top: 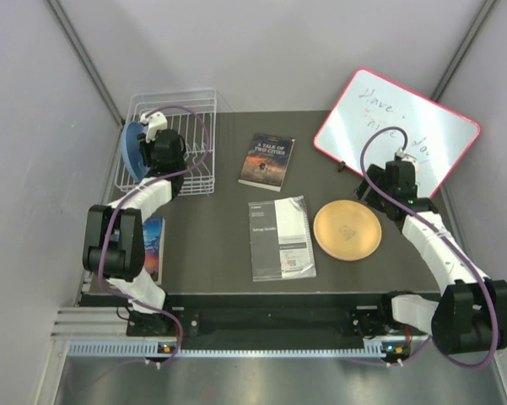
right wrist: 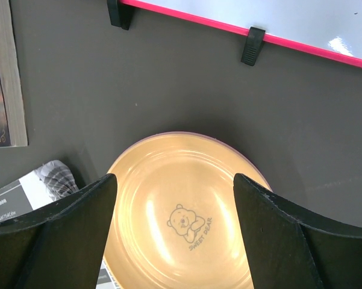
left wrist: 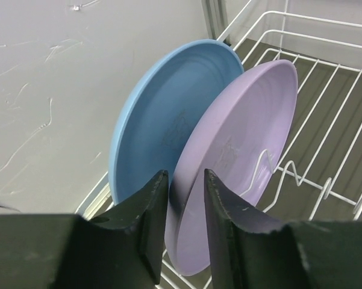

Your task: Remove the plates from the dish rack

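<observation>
Lavender plate (left wrist: 241,156) between left end effector (left wrist: 187,208).

Showing plain sky blue on the blue plate (left wrist: 162,114) and plain pale purple on the lavender plate (left wrist: 247,138) beside it. Gleaming white along the wires of the dish rack (left wrist: 325,90). Glowing warm on the orange-tan plate (right wrist: 150,198), bearing a small brown outline bear with lettering beneath, against the dark grey table (right wrist: 138,78). Running pink-red round the whiteboard (right wrist: 277,15), white inside. Showing a dark cover with an orange glow on the book (top: 266,160), black print on the white booklet (top: 280,238). Showing matt black on the left gripper (left wrist: 185,177) and right gripper (right wrist: 174,180).
</observation>
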Tool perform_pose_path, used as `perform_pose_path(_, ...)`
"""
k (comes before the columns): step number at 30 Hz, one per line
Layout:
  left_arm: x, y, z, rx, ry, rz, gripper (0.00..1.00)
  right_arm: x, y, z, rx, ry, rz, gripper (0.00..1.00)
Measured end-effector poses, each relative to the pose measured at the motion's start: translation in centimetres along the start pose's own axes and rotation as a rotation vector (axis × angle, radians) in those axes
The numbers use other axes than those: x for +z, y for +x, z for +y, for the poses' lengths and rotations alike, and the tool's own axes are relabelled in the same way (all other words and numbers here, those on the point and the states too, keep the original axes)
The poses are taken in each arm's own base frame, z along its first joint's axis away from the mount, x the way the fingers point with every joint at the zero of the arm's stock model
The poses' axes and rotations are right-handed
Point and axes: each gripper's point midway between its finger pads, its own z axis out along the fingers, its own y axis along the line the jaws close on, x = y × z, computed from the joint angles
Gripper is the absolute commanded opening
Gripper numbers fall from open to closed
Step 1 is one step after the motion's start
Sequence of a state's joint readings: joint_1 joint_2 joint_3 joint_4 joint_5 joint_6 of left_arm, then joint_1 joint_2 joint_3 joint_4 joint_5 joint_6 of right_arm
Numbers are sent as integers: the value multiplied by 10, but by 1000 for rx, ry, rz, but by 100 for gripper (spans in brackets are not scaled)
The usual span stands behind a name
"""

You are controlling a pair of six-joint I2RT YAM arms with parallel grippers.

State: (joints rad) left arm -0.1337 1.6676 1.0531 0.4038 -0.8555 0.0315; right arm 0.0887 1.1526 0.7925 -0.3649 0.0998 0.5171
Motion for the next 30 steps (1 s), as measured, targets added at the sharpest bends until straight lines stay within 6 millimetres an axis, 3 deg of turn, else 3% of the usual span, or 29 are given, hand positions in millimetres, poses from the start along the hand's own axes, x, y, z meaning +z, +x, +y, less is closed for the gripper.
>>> perform_pose_path(1,0,0,0,2,0,0,21,0,0,0,0,-1,0,78)
perform_pose_path(6,0,1,5,44,-19,3,13,0,0,1,-1,-3,1,78)
perform_pose_path(8,1,2,6,49,-24,4,0,0,0,1,-1,-5,2,78)
perform_pose_path(20,0,0,7,85,-23,4,0,0,1,3,-1,-16,5,78)
perform_pose_path(30,-7,-22,12,238,-66,-60,0,5,8,3,-1,-25,19,78)
